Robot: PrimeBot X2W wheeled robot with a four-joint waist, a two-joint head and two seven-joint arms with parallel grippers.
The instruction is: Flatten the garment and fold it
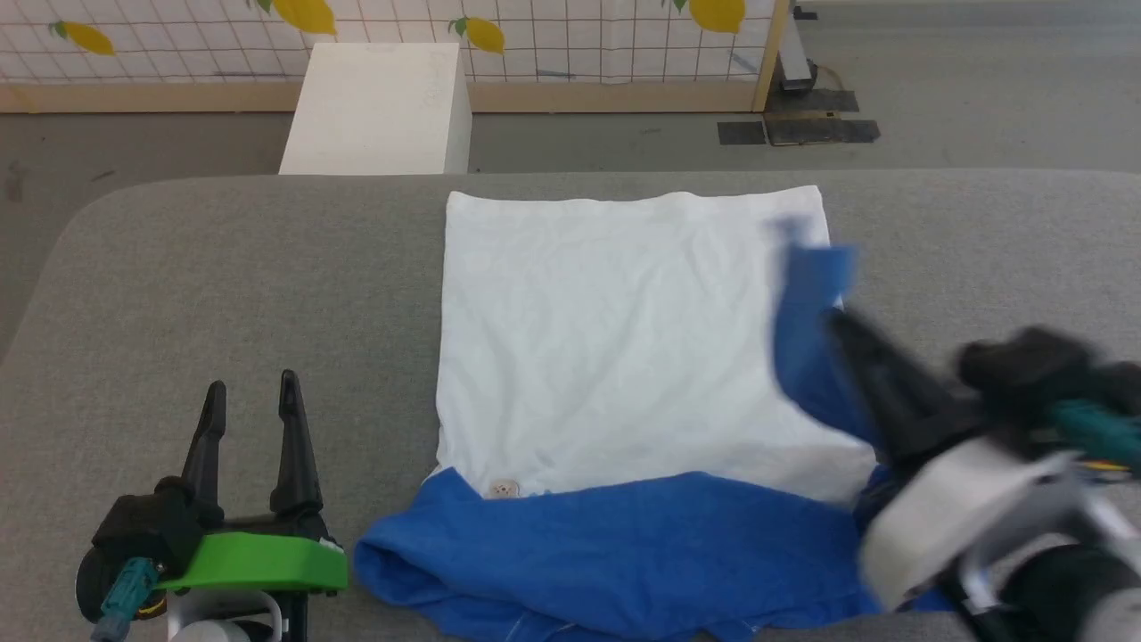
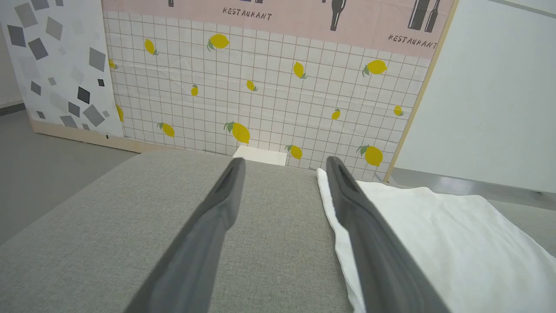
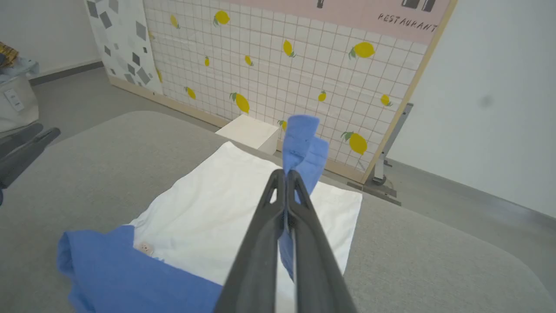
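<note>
The garment (image 1: 615, 357) is lying on the counter (image 1: 223, 267), white body flattened. The right gripper (image 1: 838, 325) is holding the blue sleeve (image 1: 816, 285) raised, fingers pinched shut on it. The left gripper (image 1: 252, 388) is standing wide, empty. Folding is just beginning.

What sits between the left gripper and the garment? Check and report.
Nothing visible does. Only bare grey surface lies between the open left gripper and the white left edge of the garment. The right gripper is shut on the blue sleeve.
</note>
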